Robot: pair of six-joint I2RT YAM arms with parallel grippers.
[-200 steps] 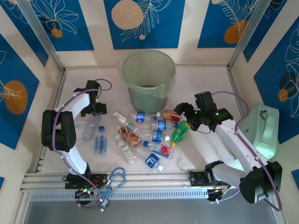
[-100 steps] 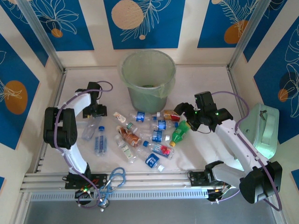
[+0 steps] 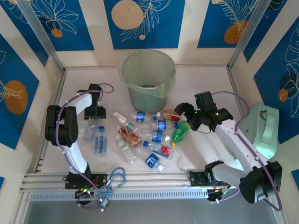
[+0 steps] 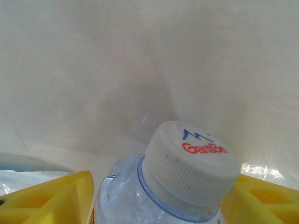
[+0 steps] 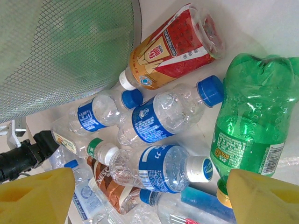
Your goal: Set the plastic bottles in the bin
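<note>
The left pincer (image 4: 163,184) stands low, with one yellow finger (image 4: 46,203) at 7 o'clock of the wrist view and the other at 5 o'clock. Between them is the neck of a clear bottle (image 4: 119,198) with a white cap (image 4: 189,161) that carries red and blue print. The jaws are on both sides of this bottle and close to it, but I cannot tell if they press on it. In the top view this pincer (image 3: 93,113) is at the 12 o'clock end of that bottle (image 3: 88,131), which lies on the surface (image 3: 205,144) at 9 o'clock from the heap.

The right pincer (image 5: 149,179) is wide open and holds nothing. It hangs above the heap of plastic bottles (image 3: 147,135), at the heap's 2 o'clock side (image 3: 184,112). Just under it lies a blue-label bottle (image 5: 159,168) with a white cap. At 3 o'clock from this one is a green bottle (image 5: 252,112). At 12 o'clock there is a second blue-label bottle (image 5: 154,116), and further out a red-label bottle (image 5: 173,51).

The bin (image 5: 60,51) is at 10 o'clock of the right wrist view, very near the red-label bottle. In the top view it (image 3: 145,93) stands upright at 12 o'clock from the heap. A mint-green box (image 3: 264,133) sits at 3 o'clock, at the edge of the surface.
</note>
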